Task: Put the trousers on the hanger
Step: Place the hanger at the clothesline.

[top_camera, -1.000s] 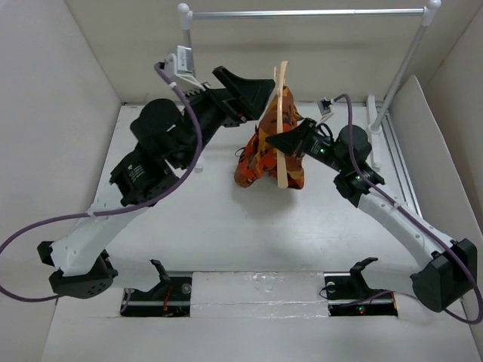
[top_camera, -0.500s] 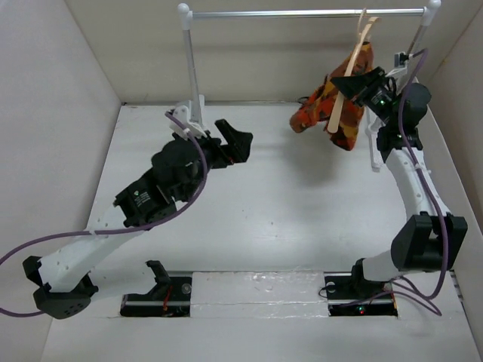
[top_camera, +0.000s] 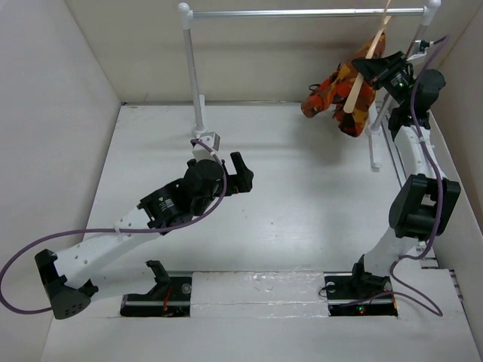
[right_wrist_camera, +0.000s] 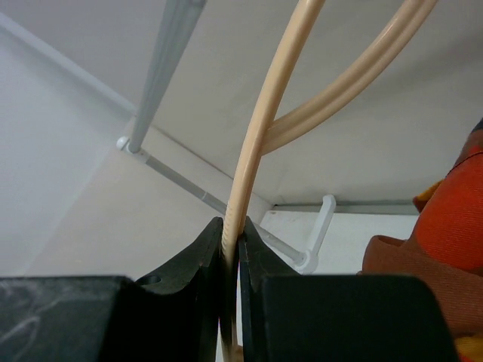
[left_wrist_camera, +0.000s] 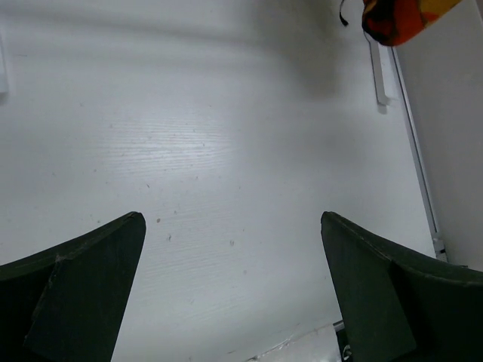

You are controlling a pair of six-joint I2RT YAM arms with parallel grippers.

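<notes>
At the far right end of the rail (top_camera: 302,13), the right arm's fingers (right_wrist_camera: 205,264) are clenched on the hanger (top_camera: 361,81), and the trousers (top_camera: 338,94) hang draped over it, above the counter (top_camera: 302,219). The left fingers (left_wrist_camera: 75,290) are spread wide and hold nothing. To finish well, I think the hanger must catch fully over the rail before any release (the top view cannot confirm this). Only the right wrist view shows the tight pinch on the wood; only the top view shows the whole cloth.

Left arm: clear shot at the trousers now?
Probably, though a stretch: nothing stands between the open left gripper and the trousers, but they hang on the hanger up by the rail, far right.
</notes>
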